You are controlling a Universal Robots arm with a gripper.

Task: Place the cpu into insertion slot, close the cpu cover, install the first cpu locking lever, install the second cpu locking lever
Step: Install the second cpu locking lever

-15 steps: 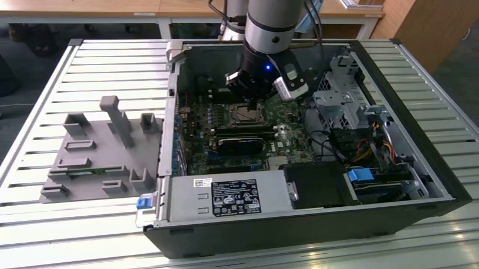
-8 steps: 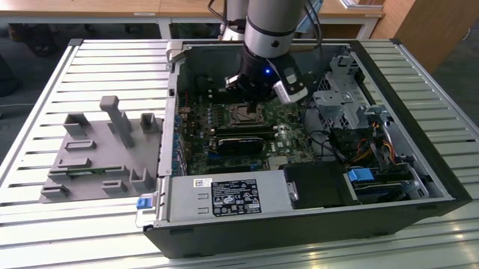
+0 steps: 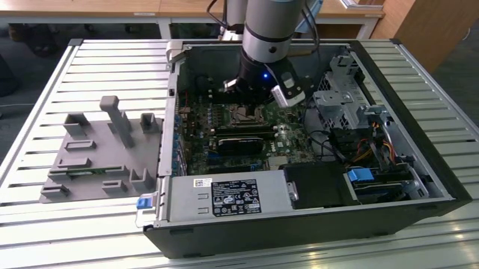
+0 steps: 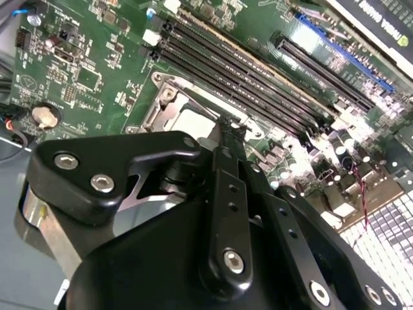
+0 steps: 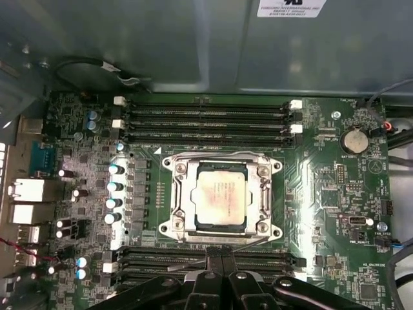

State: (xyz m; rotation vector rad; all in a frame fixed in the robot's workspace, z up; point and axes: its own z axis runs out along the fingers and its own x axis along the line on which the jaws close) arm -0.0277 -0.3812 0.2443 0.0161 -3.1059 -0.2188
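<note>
The cpu (image 5: 221, 200), a pale metal square, lies flat in the insertion slot (image 5: 169, 227) on the green motherboard. The cpu cover (image 5: 186, 194), a silvery frame, lies down around it. My gripper (image 5: 221, 257) is shut with nothing between its fingers. Its tips hang just beside the socket edge, where a thin metal lever (image 5: 193, 248) runs. In the second wrist view the shut gripper (image 4: 226, 129) stands right at the rim of the cpu cover (image 4: 161, 106), partly hiding the cpu (image 4: 190, 123). In the exterior view the arm reaches down into the open computer case above the insertion slot (image 3: 245, 116).
Long black memory slots (image 5: 206, 119) flank the socket on two sides. A black card (image 3: 239, 144), the power supply (image 3: 224, 196), a drive cage (image 3: 337, 106) and cables fill the case. A grey fixture plate (image 3: 97, 151) lies on the slatted table at the exterior view's left.
</note>
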